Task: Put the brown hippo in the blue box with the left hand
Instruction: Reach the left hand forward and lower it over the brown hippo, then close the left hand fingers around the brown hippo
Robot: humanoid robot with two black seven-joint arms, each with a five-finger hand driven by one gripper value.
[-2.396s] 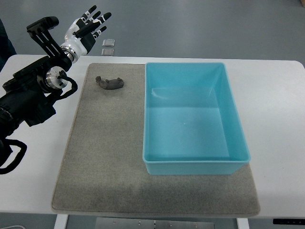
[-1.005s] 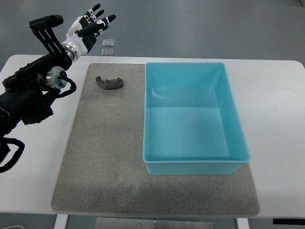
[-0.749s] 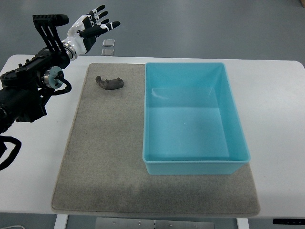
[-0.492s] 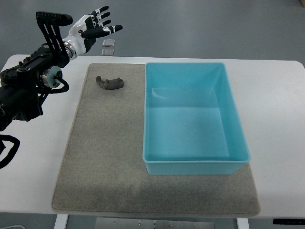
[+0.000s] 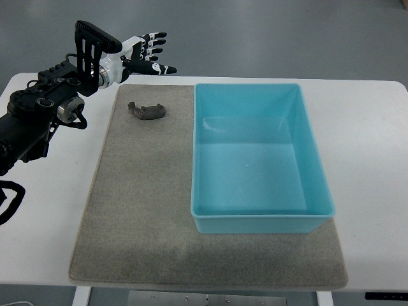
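— Fingers (image 5: 155,52) on the left hand (image 5: 143,56) are spread wide and hold nothing, pointing toward the right over the table's (image 5: 370,127) far edge

— And the hippo (image 5: 147,111)?

— It lies on the mat (image 5: 140,210), near the mat's far-left corner, just beside the left wall of the box (image 5: 258,156) but not touching it. From the fingers it sits toward the near edge and below them — the hand hangs clear of it, no contact

— Which way does it lie?

— Its long axis runs roughly left to right, about parallel to the mat's far edge, so the fingers as they point now run along it rather than across it. I'd judge the hand has to drop down and come back toward the near side before it can close

— The other arm?

— Right arm is not in view; the left is plainly the nearer one

— Any writing or brands?

— None I can read — the two small pale squares (image 5: 145,62) past the far edge are too small to tell
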